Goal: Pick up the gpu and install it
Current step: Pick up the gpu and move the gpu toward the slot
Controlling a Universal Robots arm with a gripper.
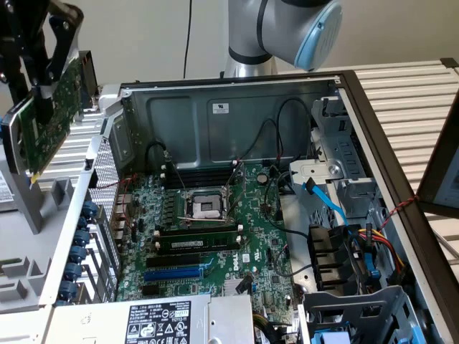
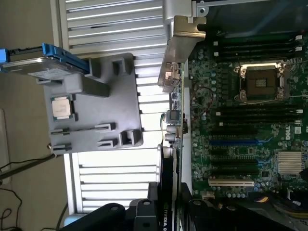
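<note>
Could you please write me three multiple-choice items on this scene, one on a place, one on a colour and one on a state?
1. Where is the gpu?
A. Seated in a blue slot.
B. Held in the air at the exterior view's left, outside the case.
C. Lying flat on the power supply.

2. What colour are the rails on the drive at the grey tray?
A. Red.
B. Blue.
C. Yellow.

3. How is the processor socket?
A. Under a fan cooler.
B. Covered by the gpu.
C. Bare, with no cooler.

Answers:
1 B: the jaws of the gripper clamp the gpu above the tray.
2 B: the rails along the drive show blue in the wrist view.
3 C: the socket's frame lies uncovered on the motherboard.
</note>
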